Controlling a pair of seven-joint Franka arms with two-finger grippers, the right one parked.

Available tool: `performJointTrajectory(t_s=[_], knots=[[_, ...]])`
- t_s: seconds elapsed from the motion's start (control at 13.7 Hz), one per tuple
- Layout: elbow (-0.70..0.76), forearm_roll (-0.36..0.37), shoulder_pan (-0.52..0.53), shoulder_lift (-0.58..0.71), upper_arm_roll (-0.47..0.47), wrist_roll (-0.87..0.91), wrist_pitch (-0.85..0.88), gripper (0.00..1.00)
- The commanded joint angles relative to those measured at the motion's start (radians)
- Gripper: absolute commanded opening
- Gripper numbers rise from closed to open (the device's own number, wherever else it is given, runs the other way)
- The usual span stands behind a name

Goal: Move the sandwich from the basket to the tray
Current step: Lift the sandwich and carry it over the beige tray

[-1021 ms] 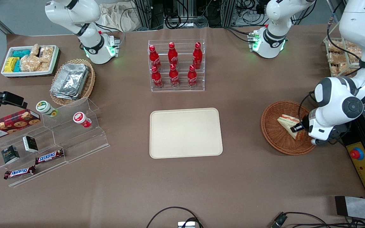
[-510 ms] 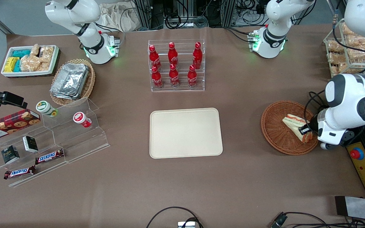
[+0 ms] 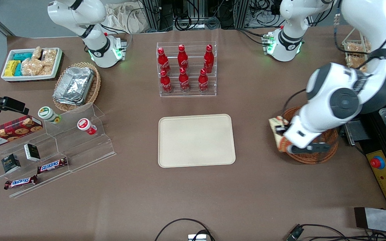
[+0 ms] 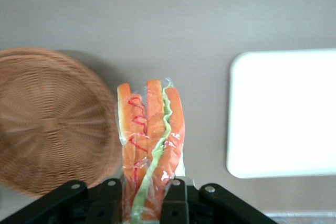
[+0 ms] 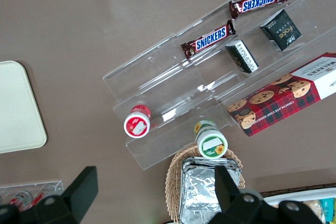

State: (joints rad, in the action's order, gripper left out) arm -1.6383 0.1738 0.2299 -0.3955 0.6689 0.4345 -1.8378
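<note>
Snacks on clear steps, seen from above

Two Snickers bars (image 5: 232, 20), a cookie box (image 5: 286, 94) and two little cups (image 5: 137, 125) sit on the plastic steps (image 5: 173, 72). The tray (image 5: 16, 108) lies near them.

Counted on the counter (image 3: 193, 201): six red bottles (image 3: 183, 68) in a clear rack, two Snickers bars (image 3: 52, 165), two yogurt cups (image 3: 49, 114), two small dark boxes (image 3: 11, 163), one cookie box (image 3: 10, 131), one sandwich (image 3: 277, 133), one tray (image 3: 196, 140), two wicker baskets (image 3: 327, 144).

Even, bright overhead light, soft shadows; the basket (image 4: 50, 121) is motion-blurred in the left wrist view.
</note>
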Motion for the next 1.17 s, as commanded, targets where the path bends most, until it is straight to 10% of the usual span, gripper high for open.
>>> performJointTrajectory(t_s=[0.0, 0.66, 0.73, 0.8, 0.95, 1.09], knots=[[0.077, 0.018, -0.093, -0.138, -0.005, -0.005, 0.025, 0.0], [0.132, 0.099, -0.303, -0.417, -0.031, 0.248, -0.11, 0.0], [0.129, 0.099, -0.308, -0.421, -0.031, 0.259, -0.104, 0.08], [0.129, 0.092, -0.313, -0.428, -0.031, 0.274, -0.104, 0.54], [0.129, 0.089, -0.313, -0.431, -0.031, 0.285, -0.1, 1.0], [0.136, 0.082, -0.311, -0.425, -0.029, 0.286, -0.1, 1.0]])
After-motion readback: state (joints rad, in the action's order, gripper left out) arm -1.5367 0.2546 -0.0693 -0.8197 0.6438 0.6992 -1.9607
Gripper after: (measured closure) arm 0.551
